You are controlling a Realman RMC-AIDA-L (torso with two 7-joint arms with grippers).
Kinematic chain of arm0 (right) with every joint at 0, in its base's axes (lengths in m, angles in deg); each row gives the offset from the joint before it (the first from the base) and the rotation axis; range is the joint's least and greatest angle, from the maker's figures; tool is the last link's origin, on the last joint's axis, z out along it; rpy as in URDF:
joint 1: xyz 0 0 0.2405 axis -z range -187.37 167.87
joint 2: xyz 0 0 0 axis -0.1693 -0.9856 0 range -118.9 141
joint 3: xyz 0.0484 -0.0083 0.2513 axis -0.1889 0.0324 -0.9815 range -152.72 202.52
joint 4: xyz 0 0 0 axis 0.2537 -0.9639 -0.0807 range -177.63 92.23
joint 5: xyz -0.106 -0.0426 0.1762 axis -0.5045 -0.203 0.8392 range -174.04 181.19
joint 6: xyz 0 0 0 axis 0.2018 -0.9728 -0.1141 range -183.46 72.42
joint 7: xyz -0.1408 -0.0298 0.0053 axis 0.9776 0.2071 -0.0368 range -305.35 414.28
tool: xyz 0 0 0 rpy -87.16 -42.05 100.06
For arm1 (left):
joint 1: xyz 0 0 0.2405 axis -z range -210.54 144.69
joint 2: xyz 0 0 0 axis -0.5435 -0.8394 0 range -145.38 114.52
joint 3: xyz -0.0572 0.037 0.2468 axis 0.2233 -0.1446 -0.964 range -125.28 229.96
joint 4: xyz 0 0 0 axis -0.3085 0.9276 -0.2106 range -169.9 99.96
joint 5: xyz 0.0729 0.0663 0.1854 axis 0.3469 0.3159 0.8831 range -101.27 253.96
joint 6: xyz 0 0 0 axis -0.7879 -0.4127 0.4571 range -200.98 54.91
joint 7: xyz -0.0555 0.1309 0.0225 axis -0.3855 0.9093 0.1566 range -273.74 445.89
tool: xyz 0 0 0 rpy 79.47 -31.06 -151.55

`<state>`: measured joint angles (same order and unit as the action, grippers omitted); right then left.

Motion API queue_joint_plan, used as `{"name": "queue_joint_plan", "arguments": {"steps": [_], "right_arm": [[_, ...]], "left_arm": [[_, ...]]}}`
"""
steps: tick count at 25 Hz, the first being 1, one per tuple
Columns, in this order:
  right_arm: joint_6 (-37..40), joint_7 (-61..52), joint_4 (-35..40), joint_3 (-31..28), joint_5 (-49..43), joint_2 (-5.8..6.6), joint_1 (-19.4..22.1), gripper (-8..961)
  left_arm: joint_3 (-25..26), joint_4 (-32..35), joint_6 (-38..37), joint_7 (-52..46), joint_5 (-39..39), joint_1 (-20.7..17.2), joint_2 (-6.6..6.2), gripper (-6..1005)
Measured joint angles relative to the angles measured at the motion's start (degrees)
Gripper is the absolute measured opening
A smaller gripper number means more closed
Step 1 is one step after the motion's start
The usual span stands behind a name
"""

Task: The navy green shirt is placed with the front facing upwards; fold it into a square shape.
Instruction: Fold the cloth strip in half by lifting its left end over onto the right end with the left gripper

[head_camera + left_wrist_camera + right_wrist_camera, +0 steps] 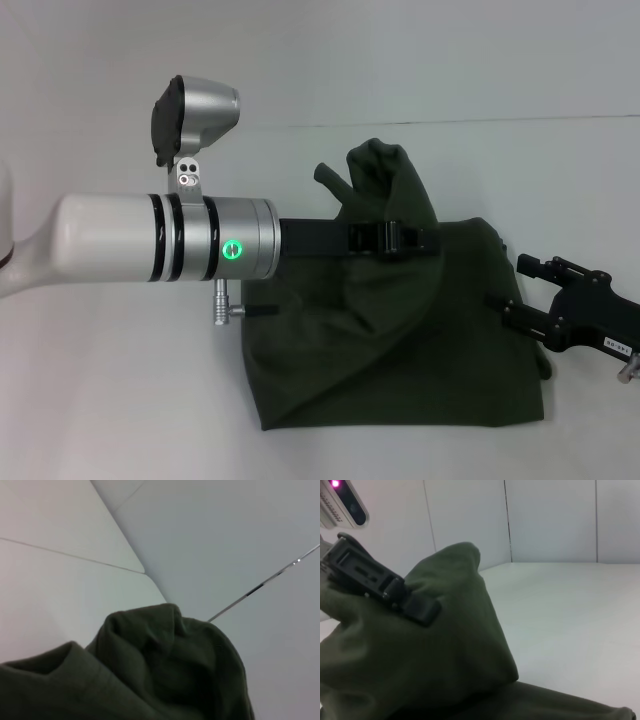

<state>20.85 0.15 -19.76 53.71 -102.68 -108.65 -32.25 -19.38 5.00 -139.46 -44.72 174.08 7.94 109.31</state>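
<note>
All I've got around me is a plain white table [120, 400] and pale panelled walls [550, 520] behind, evenly lit.

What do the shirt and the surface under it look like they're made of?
The navy green shirt looks like soft matte knit, probably cotton: it slumps in loose folds and bunches where the left gripper lifts it. The table looks like smooth white laminate or painted board, faintly glossy; which one is unclear.

white table [120, 400], navy green shirt [400, 370] on it
</note>
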Motion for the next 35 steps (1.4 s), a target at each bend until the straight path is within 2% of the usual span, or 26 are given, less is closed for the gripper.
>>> {"name": "queue_joint_plan", "arguments": {"steps": [10, 23, 31, 35], "right_arm": [[-0.56, 0.0, 0.0, 0.02, 0.0, 0.08, 0.0, 731], [-0.69, 0.0, 0.19, 0.01, 0.0, 0.09, 0.02, 732], [-0.57, -1.25, 1.42, -0.12, 0.0, 0.25, 0.61, 732], [-0.73, -3.34, 6.09, -0.97, 0.05, 0.35, 3.17, 733]], "left_arm": [[-6.56, -0.77, 6.41, 1.02, -4.91, 0.5, -0.03, 77], [-8.2, -5.06, 8.15, 5.04, -11.51, 1.26, -0.03, 77], [-9.42, -7.46, 7.76, 10.07, -20.39, 1.41, -0.03, 239], [-9.47, -7.63, 7.84, 11.62, -22.73, 1.42, -0.05, 405]]}}
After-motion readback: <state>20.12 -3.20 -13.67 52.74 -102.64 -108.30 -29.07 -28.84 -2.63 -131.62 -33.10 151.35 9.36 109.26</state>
